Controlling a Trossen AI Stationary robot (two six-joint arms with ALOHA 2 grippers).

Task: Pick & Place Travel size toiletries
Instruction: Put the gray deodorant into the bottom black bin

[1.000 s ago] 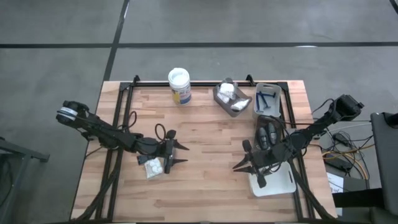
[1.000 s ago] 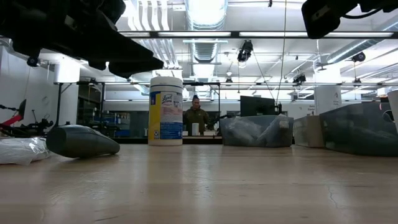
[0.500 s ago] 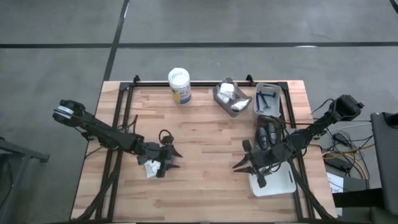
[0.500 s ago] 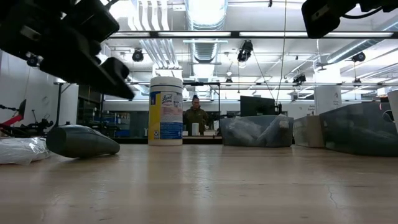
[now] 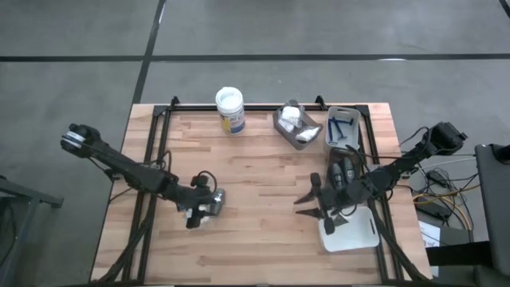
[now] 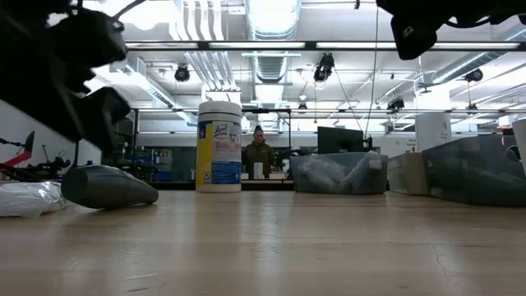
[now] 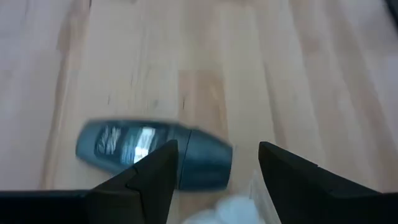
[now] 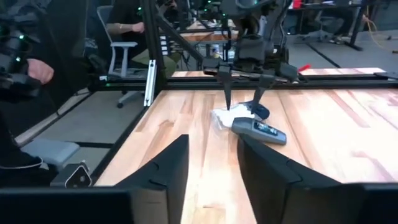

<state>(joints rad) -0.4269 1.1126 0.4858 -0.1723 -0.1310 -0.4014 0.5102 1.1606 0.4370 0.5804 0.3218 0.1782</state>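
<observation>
A dark grey oval bottle (image 7: 152, 149) lies on its side on the wood near the table's left, with a white puffy packet (image 8: 231, 116) beside it. My left gripper (image 5: 203, 206) hangs over them, open, fingers slanting down. In the right wrist view its tips (image 8: 242, 106) stand just above the packet and close to the bottle (image 8: 259, 129). My right gripper (image 5: 312, 211) is open and waits over the wood at right of centre, near the white tray (image 5: 355, 233). More toiletries lie in the far trays. My left gripper comes at the white packet (image 8: 227, 112) from above with its fingers spread. The fingertips are still clear of the packet's top. The packet and the bottle both lie flat on the table.
A white-lidded jar (image 5: 229, 109) stands at the far edge. Next to it are a grey tray with white packets (image 5: 296, 126) and a grey tray with blue sticks (image 5: 343, 127). Dark bottles (image 5: 343, 173) lie near the right edge. A person sits in the room behind (image 6: 260, 152).
My left gripper has drawn back toward the table's left and tipped from level to slanting down over the packet and bottle, staying open. My right gripper has shifted a little toward the far edge. Packet and bottle have stayed put.
</observation>
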